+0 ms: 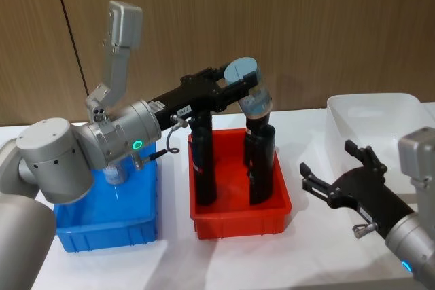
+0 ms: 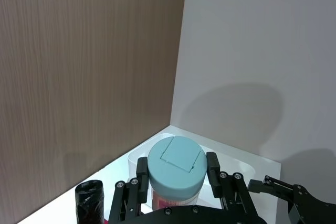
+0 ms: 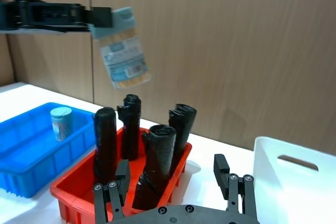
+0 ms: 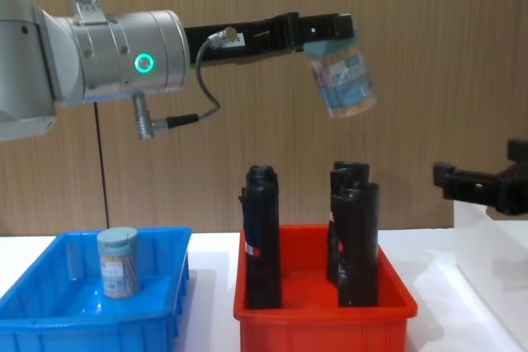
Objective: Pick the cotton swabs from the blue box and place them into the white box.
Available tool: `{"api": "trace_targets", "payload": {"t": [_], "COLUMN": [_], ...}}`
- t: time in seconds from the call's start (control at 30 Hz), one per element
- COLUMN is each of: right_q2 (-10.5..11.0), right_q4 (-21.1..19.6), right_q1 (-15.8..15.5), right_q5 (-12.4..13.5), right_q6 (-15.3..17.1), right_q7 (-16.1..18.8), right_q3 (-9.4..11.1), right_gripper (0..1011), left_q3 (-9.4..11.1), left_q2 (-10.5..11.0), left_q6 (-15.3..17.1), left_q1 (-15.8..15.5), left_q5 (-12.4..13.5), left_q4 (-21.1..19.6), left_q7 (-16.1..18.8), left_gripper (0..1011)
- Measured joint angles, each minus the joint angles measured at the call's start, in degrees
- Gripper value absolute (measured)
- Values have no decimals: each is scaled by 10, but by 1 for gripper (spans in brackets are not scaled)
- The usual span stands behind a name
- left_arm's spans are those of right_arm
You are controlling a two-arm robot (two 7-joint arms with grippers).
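Observation:
My left gripper [image 1: 239, 81] is shut on a cotton swab jar [image 1: 250, 93], holding it tilted high above the red bin; the jar's pale blue lid [image 2: 176, 163] sits between the fingers. From the side, the jar [image 4: 345, 78] hangs from the left gripper [image 4: 334, 32] well above the black rolls. A second cotton swab jar [image 4: 118, 263] stands upright in the blue box [image 4: 49, 323] at the left. The white box [image 1: 380, 110] stands at the far right. My right gripper [image 1: 334, 166] is open and holds nothing, low in front of the white box.
A red bin [image 1: 238, 225] with several tall black rolls [image 1: 204, 161] stands between the blue box [image 1: 102, 232] and the white box, directly under the held jar. A wood-panelled wall runs behind the white table.

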Motion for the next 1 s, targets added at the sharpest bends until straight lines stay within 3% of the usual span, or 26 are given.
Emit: {"api": "trace_targets", "payload": {"t": [0.33, 1.0], "right_q2": [-7, -50], "right_q4": [3, 48], "right_q1": [39, 127], "right_q5": [-53, -106], "right_q6": [32, 76], "right_q7": [53, 117], "right_q3": [-7, -22], "right_gripper": [1002, 1002], "left_q3": [0, 0], "left_q2": [-1, -1], "left_q6": [1, 1], "left_q1": [-1, -2], "left_q5": [0, 0], "left_q4": [1, 2], "left_q7": [-1, -1], "left_gripper": [668, 669]}}
